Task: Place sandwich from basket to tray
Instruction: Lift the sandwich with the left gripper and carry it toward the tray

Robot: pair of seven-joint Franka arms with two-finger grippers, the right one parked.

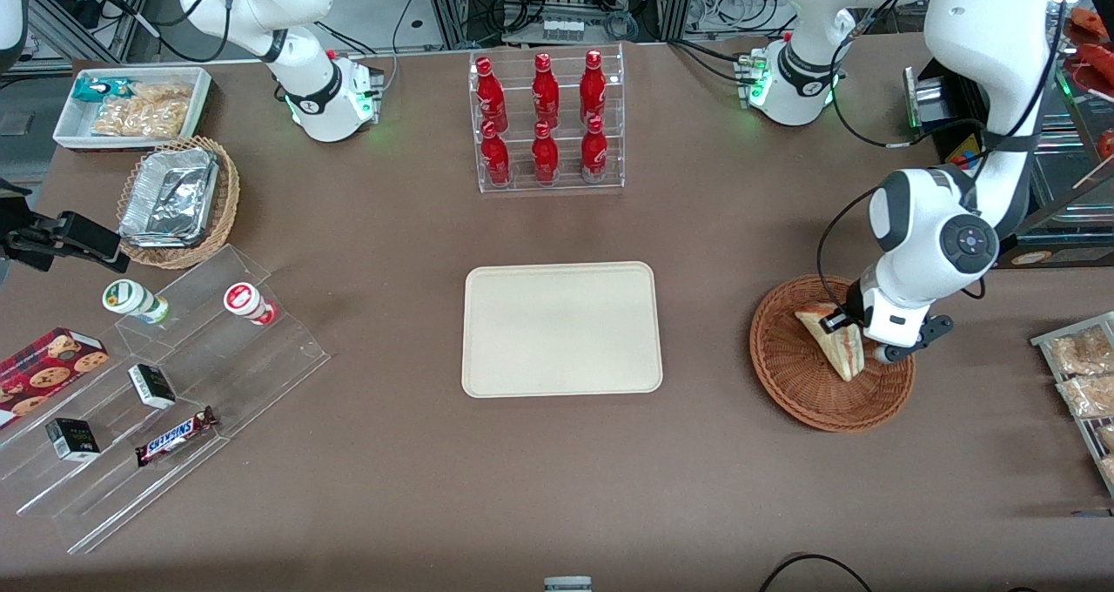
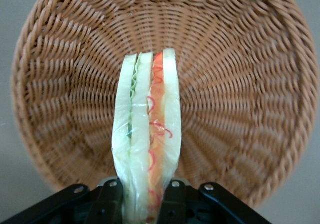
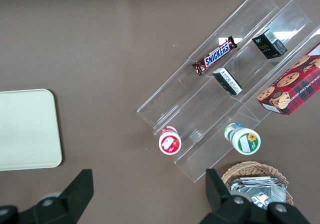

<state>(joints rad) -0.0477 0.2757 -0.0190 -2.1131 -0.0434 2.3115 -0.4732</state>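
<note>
The sandwich [image 1: 835, 338] is a plastic-wrapped white-bread wedge with pink, red and green filling along its cut edge [image 2: 147, 134]. It stands on edge over the round reddish-brown wicker basket [image 1: 796, 383]. My left gripper [image 1: 862, 335] is down in the basket and shut on the sandwich. In the left wrist view the gripper [image 2: 141, 201] has one black finger pressed against each bread face, with the basket's weave [image 2: 235, 109] spread underneath. The beige tray [image 1: 561, 328] lies bare at the table's middle, apart from the basket.
A clear rack of red bottles [image 1: 544, 122] stands farther from the front camera than the tray. Bagged snacks [image 1: 1083, 374] lie at the working arm's end. A clear stepped shelf with snacks [image 1: 165, 400], a tan foil-tray basket [image 1: 223, 222] and a white bin [image 1: 130, 104] sit toward the parked arm's end.
</note>
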